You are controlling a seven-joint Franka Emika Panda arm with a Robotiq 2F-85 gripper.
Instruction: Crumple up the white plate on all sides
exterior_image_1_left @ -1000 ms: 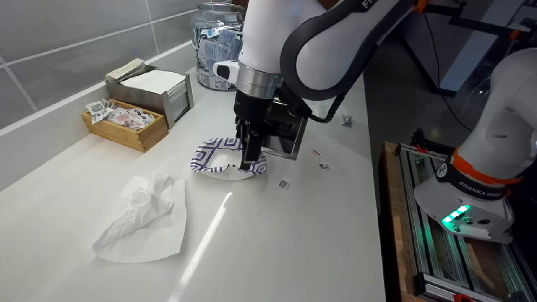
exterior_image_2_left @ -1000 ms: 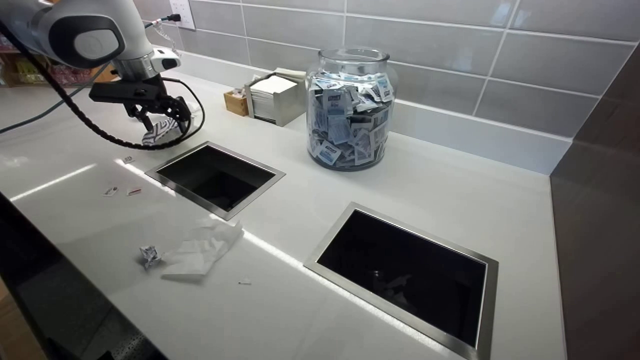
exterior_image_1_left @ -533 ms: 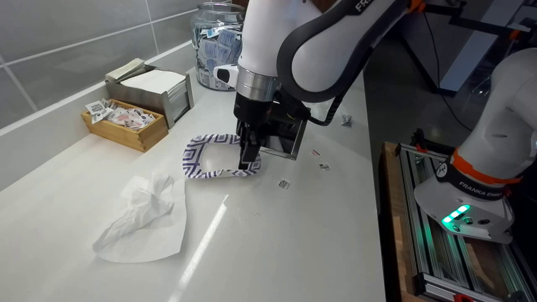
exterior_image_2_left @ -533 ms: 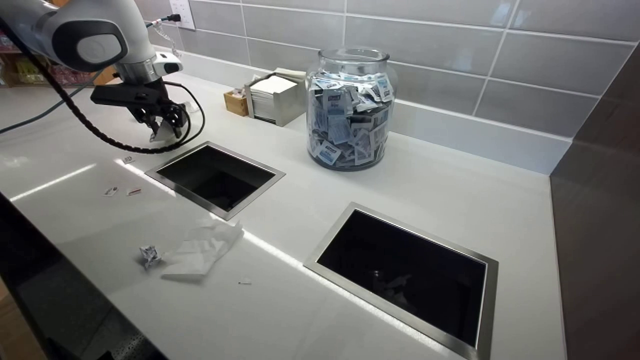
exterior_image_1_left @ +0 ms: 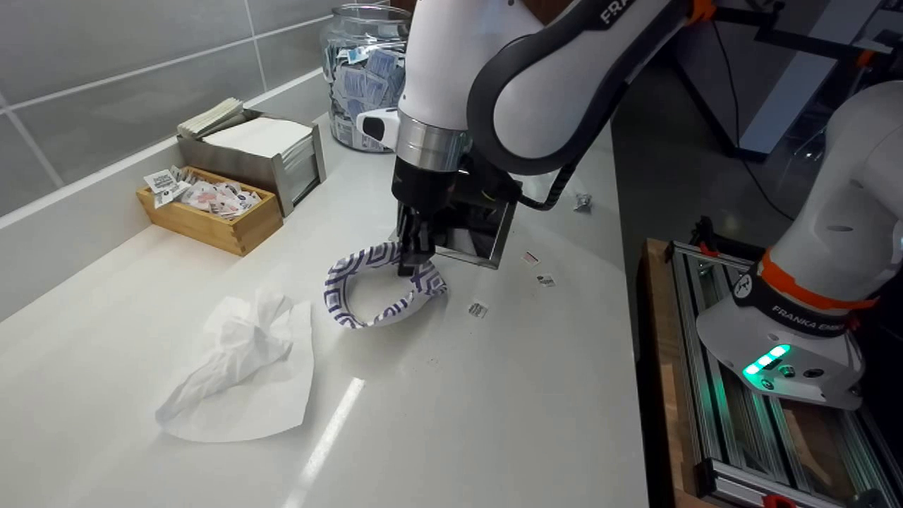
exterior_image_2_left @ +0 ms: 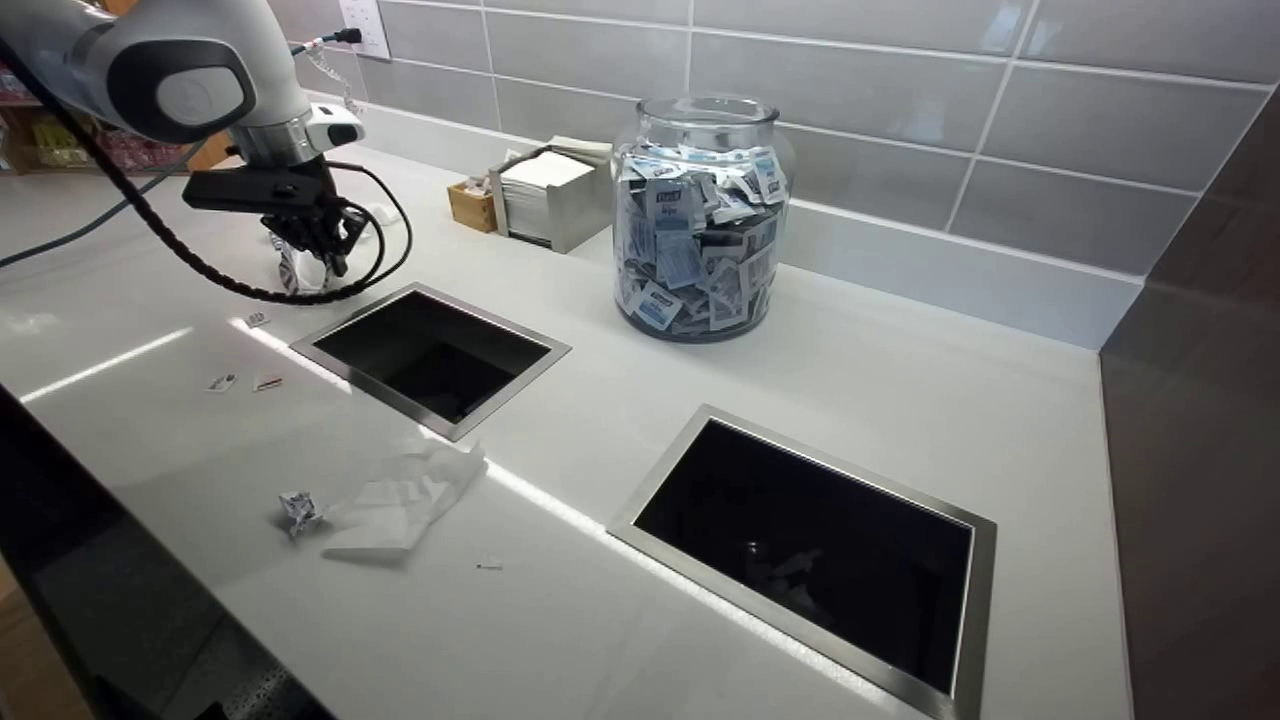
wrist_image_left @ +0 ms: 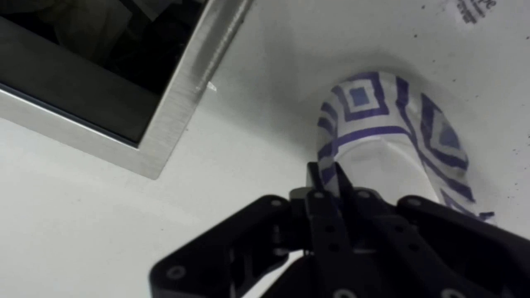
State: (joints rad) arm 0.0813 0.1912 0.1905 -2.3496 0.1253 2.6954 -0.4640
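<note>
The white plate (exterior_image_1_left: pixel 374 296), with a purple diamond pattern around its rim, rests on the counter with its edges bent upward into a narrow, curled shape. My gripper (wrist_image_left: pixel 326 169) is shut on the near part of its patterned rim, which runs between the two fingertips in the wrist view. One finger lies outside the rim and one inside the bowl of the plate (wrist_image_left: pixel 383 165). Seen in an exterior view, the black gripper (exterior_image_2_left: pixel 338 262) hides part of the plate (exterior_image_2_left: pixel 308 272). Where the rim passes deeper between the fingers, it is too dark to see.
A steel-framed bin opening (wrist_image_left: pixel 165 136) lies close beside the plate, and a second framed opening (exterior_image_2_left: pixel 780 620) is farther along. A crumpled napkin (exterior_image_1_left: pixel 247 367), wooden packet box (exterior_image_1_left: pixel 243 233), napkin holder (exterior_image_1_left: pixel 303 162), glass jar (exterior_image_2_left: pixel 700 240) and loose packets (exterior_image_1_left: pixel 477 309) are around.
The jaws have come together from wide apart onto the plate's rim. The plate has turned and its edges have curled upward, with one side swinging toward the front in an exterior view.
</note>
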